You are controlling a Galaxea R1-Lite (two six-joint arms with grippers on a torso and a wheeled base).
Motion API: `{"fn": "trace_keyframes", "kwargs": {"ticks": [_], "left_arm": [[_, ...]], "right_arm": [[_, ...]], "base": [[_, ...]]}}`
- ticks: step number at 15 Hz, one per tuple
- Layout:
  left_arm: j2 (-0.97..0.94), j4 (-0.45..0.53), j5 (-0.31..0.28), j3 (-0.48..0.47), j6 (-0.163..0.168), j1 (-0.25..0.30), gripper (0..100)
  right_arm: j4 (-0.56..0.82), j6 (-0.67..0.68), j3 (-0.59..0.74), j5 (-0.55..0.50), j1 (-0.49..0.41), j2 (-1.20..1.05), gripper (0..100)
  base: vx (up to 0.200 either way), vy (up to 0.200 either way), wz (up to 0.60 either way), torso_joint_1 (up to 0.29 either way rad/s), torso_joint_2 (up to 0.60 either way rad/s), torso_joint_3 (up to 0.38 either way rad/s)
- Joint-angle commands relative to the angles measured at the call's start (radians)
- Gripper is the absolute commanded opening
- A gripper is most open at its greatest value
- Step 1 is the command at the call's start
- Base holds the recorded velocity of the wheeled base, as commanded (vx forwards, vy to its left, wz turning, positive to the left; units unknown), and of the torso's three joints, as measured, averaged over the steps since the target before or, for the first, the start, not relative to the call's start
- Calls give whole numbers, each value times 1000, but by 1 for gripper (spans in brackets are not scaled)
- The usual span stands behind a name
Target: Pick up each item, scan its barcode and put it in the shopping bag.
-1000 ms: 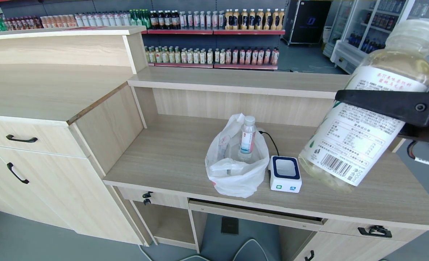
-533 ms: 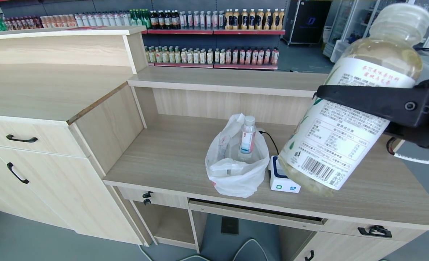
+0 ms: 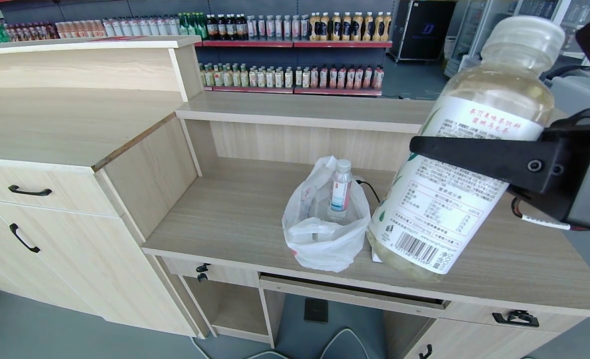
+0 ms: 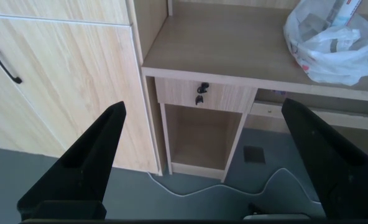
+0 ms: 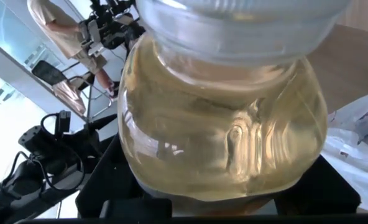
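Tea bottle [image 3: 439, 209], clamped in right gripper [image 3: 449, 157], hangs tilted near shopping bag [image 3: 320, 239]; left gripper [image 4: 204, 106] spread, empty.

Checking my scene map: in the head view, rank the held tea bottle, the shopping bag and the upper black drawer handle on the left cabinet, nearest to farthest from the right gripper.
1. tea bottle: clamped in the right gripper itself.
2. shopping bag: on the counter, to the gripper's left.
3. drawer handle: on the cabinet, far left.
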Motion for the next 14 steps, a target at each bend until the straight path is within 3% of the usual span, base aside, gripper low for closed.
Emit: {"fn": "trace_keyframes", "kwargs": {"ticks": [1,14], "left_arm": [[0,0,0,0,0,0,100],[0,0,0,0,0,0,100]], "right_arm": [[-1,-1,-1,0,3,14,0],[-4,-5,28,9,-1,23,0]], "base": [[0,0,0,0,0,0],[0,0,0,0,0,0]]}}
